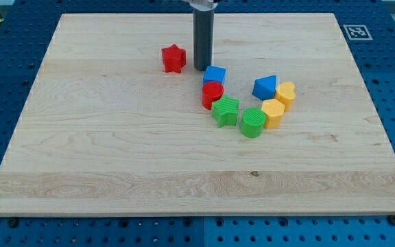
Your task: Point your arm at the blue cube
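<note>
Blue cube (214, 75) sitting a little above the middle of the table (115, 171), touching the red cylinder (212, 94) just below it. Tip (202, 68) planted just beside the cube's upper-left corner, very near, contact impossible to confirm from here. Pointing step looking as good as done, by this judgement.

Likely a light, hard little block, smooth-sided, quick to skate on the wood at the slightest nudge. No fingers on this rod, so nothing open, nothing closed, nothing held; only a flat face to press against, best the left face, square on, to avoid spinning it.

Moving outward: green star (225, 110) just below the red cylinder, green cylinder (252, 122) next along to the view's right. Yellow hexagon block (273, 112) beside that, yellow heart-shaped block (285, 94) just above it. Second blue block (265, 86), wedge-like, near the yellow pair, apart from the cube. Red star (173, 58) alone to the view's left of the rod, close by

Risk here: any drift downward shoving cube into red cylinder
</note>
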Controlling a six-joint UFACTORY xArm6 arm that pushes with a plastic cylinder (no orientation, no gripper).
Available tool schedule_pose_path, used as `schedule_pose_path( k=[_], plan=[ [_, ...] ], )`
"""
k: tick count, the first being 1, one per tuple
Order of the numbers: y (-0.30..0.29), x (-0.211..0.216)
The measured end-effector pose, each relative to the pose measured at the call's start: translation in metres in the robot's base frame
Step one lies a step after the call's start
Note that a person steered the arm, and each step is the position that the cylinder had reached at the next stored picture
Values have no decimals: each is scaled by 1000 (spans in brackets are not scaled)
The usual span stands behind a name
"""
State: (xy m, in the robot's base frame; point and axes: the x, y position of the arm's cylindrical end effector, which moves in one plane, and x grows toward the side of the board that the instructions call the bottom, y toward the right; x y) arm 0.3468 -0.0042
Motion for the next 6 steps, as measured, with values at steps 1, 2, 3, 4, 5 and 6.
schedule_pose_path(
  k=[1, 2, 3, 4, 5, 6],
  plan=[
    [-48, -19],
    [-90, -28],
    [-112, -27],
    [-113, -26],
    [-82, -26],
    [-22, -21]
  ],
)
